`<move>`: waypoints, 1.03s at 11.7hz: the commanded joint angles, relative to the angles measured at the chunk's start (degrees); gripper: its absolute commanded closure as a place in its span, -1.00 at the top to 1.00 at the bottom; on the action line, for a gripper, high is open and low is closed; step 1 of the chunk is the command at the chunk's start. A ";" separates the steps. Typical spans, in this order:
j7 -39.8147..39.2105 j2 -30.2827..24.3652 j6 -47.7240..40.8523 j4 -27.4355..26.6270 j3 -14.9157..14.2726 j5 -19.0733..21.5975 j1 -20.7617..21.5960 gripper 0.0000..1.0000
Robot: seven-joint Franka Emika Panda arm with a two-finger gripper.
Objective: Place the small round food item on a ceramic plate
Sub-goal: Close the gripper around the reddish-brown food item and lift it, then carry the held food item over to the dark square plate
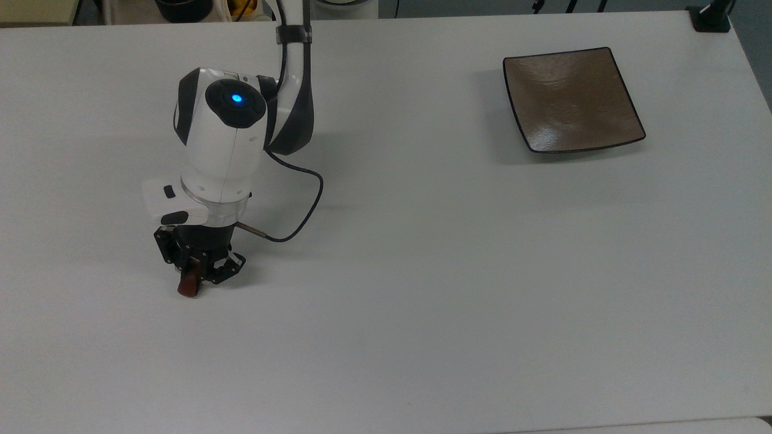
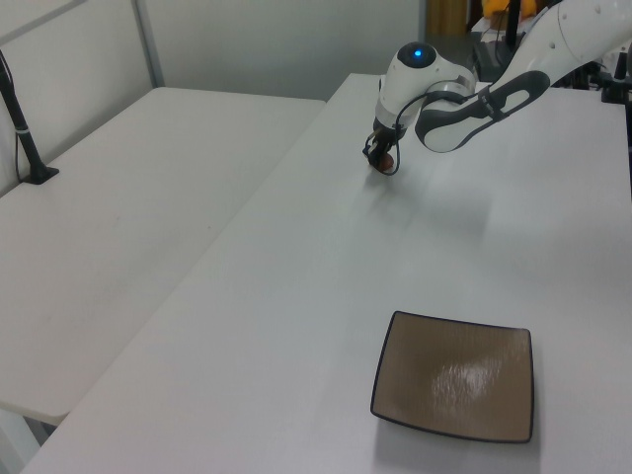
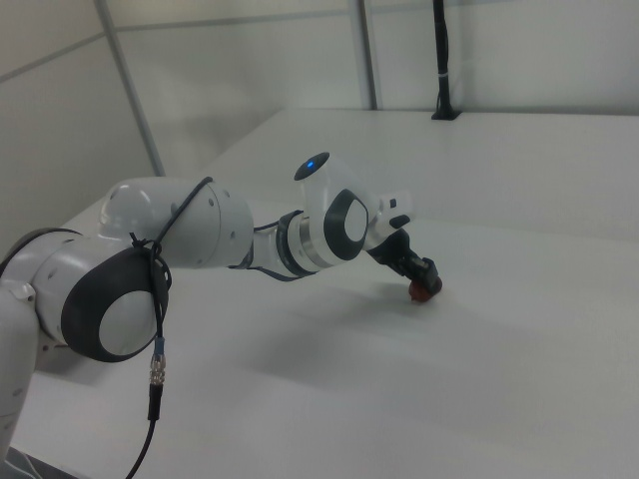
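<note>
The small reddish-brown food item (image 1: 189,286) rests on the white table at the top view's lower left, and my gripper (image 1: 194,278) is shut on it, black fingers pressed to both sides. In the left view the gripper (image 2: 381,162) and the food item (image 2: 384,165) sit at the far end of the table. The right view shows the food item (image 3: 423,290) under the gripper (image 3: 422,281), low at the tabletop. A square glossy brown ceramic plate (image 1: 572,99) with a thin black rim lies far off at the top view's upper right, and near the front in the left view as the plate (image 2: 455,375).
A black cable (image 1: 298,205) loops from the wrist over the white table (image 1: 422,271). A second white table (image 2: 118,217) stands at the left view's left with a black post (image 2: 25,138) clamped on it. Another black post base (image 1: 711,17) sits at the top view's upper right corner.
</note>
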 commanded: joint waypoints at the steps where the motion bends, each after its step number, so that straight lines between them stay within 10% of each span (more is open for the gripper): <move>1: 1.28 0.33 0.52 0.61 -0.31 -1.41 -0.04 -0.94; 9: -6.88 -7.41 -17.90 -0.36 2.15 8.34 -0.04 -0.87; 12: -8.30 -11.26 -29.84 -0.27 7.23 9.23 0.22 -0.87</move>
